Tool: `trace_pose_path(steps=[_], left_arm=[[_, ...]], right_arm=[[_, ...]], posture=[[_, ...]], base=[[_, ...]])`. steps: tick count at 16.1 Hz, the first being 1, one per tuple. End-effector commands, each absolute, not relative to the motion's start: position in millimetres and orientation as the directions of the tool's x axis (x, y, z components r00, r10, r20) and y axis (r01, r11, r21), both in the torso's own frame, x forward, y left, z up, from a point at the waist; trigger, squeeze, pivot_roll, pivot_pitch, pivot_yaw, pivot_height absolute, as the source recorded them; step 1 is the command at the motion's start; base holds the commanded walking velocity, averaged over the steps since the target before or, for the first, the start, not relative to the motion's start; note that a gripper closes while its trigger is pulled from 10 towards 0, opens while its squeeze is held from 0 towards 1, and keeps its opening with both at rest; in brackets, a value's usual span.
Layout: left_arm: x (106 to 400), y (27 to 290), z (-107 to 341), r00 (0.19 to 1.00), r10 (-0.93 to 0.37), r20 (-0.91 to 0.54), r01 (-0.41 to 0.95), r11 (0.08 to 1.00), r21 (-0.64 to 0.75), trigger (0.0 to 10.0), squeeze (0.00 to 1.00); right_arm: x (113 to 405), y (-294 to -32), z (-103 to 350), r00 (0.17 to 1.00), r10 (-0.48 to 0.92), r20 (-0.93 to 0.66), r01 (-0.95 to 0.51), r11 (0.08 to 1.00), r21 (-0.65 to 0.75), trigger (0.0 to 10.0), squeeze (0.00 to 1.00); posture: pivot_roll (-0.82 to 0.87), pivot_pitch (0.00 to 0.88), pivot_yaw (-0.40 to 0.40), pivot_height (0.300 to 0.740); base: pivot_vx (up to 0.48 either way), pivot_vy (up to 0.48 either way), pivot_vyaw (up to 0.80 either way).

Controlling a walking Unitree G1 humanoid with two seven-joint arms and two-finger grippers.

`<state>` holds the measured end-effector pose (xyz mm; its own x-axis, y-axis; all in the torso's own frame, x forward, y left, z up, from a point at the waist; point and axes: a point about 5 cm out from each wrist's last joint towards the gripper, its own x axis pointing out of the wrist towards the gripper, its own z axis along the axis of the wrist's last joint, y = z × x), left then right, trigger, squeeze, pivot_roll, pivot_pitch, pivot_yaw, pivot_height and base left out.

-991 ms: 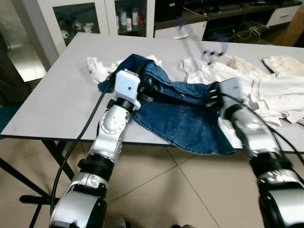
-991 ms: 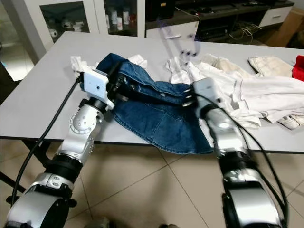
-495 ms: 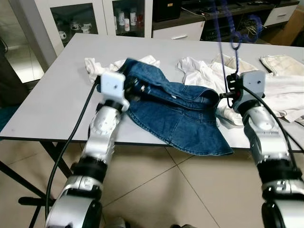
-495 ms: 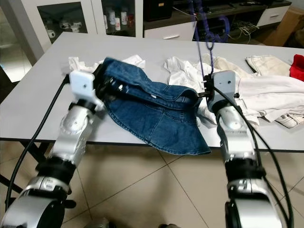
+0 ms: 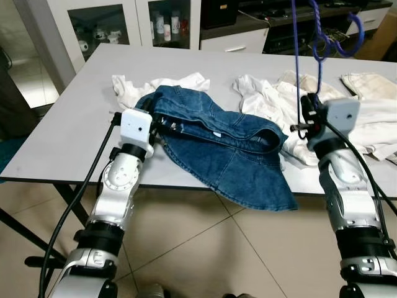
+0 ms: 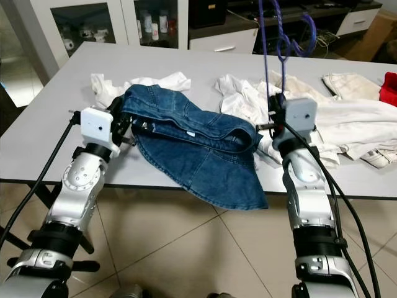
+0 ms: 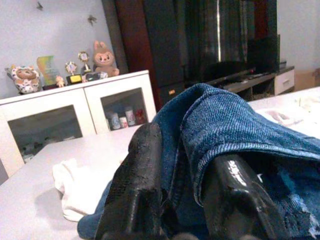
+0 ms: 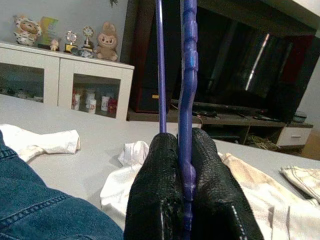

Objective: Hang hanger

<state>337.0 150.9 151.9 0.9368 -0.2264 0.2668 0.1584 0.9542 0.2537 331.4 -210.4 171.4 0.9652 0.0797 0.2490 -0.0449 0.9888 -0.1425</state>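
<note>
Right wrist view: your right gripper (image 8: pixel 182 165) pinches the purple hanger (image 8: pixel 187 75) upright; your left gripper (image 7: pixel 187 185) is open around the denim skirt's edge.

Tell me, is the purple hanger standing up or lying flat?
Standing up. The purple plastic hanger rises straight from the right gripper, pinched between its black fingers, above the table.

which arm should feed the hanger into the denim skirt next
Right, probably. The right gripper is shut on the purple hanger, held upright beside the skirt. The left gripper is already open around the denim skirt waistband, so it can hold it.
</note>
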Motion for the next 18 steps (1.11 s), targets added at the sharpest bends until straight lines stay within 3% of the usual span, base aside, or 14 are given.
trace_pose_path(steps=[1,4,18], left_arm=[[336,147,152,0.935,-0.246,0.257,0.172,0.945,0.278,10.0,0.00],[336,138,152,0.931,-0.267,0.249,0.194,0.940,0.282,10.0,0.00],[338,131,152,0.932,-0.272,0.242,0.205,0.941,0.268,10.0,0.00]], right_arm=[[330,-212,175,0.959,0.068,0.274,-0.035,0.992,-0.122,10.0,0.00],[329,-205,173,0.959,0.083,0.270,-0.054,0.992,-0.115,10.0,0.00],[331,-202,174,0.958,0.113,0.262,-0.086,0.990,-0.113,10.0,0.00]], posture=[[0.11,0.000,-0.007,0.740],[0.11,0.000,-0.006,0.740],[0.10,0.000,-0.010,0.740]], base=[[0.000,0.000,0.00],[0.000,0.000,0.00],[0.000,-0.373,0.00]])
